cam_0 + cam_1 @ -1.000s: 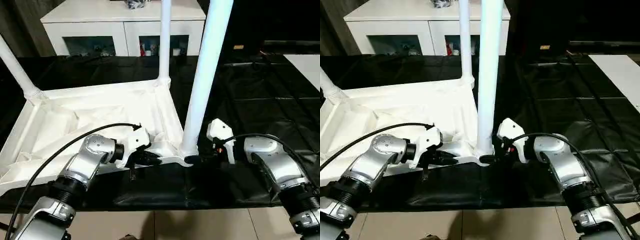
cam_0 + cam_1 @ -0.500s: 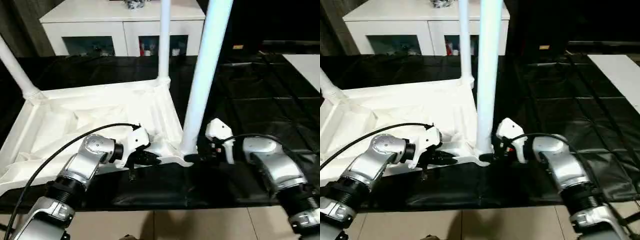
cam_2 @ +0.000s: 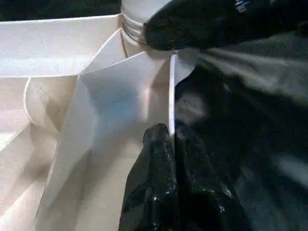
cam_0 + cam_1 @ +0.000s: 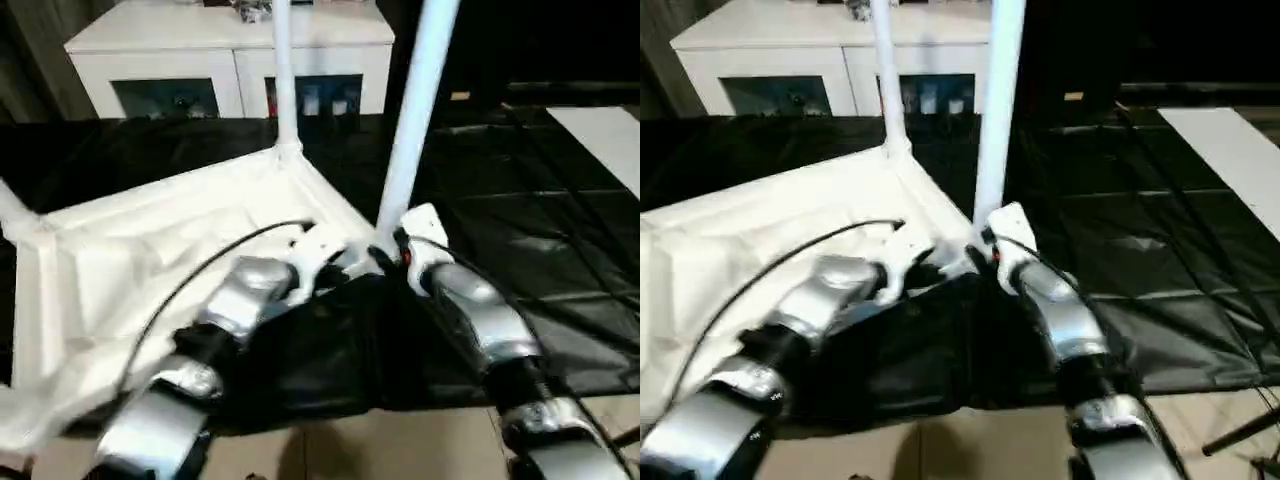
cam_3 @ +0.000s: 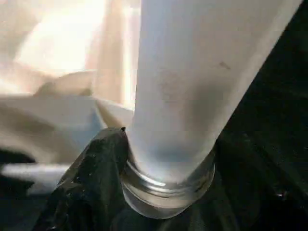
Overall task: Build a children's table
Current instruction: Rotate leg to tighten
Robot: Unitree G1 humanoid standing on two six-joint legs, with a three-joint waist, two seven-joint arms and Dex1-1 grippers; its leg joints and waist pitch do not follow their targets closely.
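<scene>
- Two surfaces frame our work: the black-covered table (image 4: pixel 560 250) underneath, and the white cabinet (image 4: pixel 230 60) with glass doors standing beyond its far edge.
- On the black cover we see the children's table top (image 4: pixel 140 270) lying upside down, ribbed underside up.
- Three legs stand upright in its corner sockets: the near leg (image 4: pixel 415 110) at the corner by our grippers, the far leg (image 4: pixel 282 70) at the corner toward the cabinet, and a third leg (image 4: pixel 12 208) at our far left edge.
- Our left gripper (image 3: pixel 168 139) is pinched shut on the thin rim of the top, one black finger on each side, near the corner socket.
- Our right gripper (image 5: pixel 144 192) sits at the base collar of the near leg, one black finger (image 5: pixel 91 173) touching the collar; we cannot tell whether it is closed around it.
</scene>
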